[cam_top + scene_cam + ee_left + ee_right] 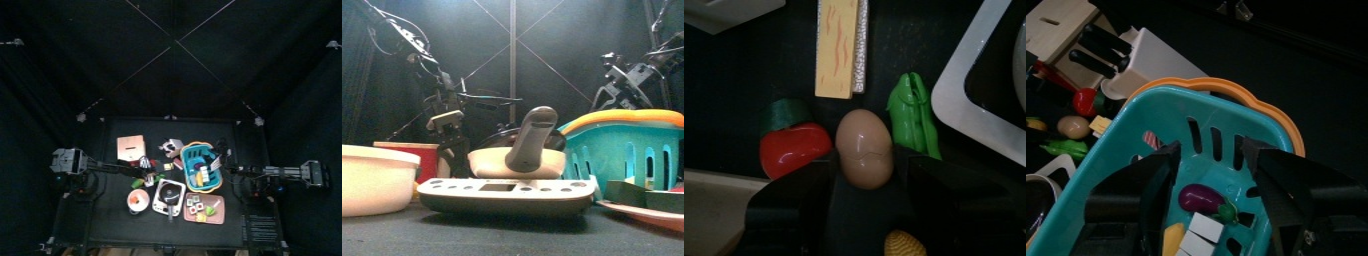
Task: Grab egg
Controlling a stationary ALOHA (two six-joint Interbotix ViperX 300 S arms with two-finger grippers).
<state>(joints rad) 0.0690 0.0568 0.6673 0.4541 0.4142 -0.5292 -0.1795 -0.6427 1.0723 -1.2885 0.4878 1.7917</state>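
The egg [863,148] lies on the black bench [107,215], long axis running straight away from the left gripper [863,185], which hangs right above it with its fingers [798,185] spread wide, one on each side and nothing held between them. Just beside the egg on one flank sits a red strawberry-like toy with a green cap [794,148]; on the other flank a green pea pod lies almost against it. Beyond the egg is a pale wooden block [839,45], and the rim of a white toy stove crosses the corner past the pea pod. Something yellow and bumpy [906,243], perhaps a corn cob, peeks out under the gripper; I can't make it out well enough to be sure.

The egg looks smooth, tan and hard-shelled, most likely a light toy, so weight should be no trouble. The worry is its rounded, glossy skin: squeezed near either end it would likely squirt out. I'd take it across its widest belly, fingers coming down in the narrow gaps beside strawberry and pea pod, and close gently until it sits firm. The pea pod's closeness is the tight spot; a finger could nudge it or land on it.

The right gripper [1207,170] rests well apart, its fingers apart and empty, hovering over the teal basket [1120,150] with the orange rim, where a purple item lies at the bottom.
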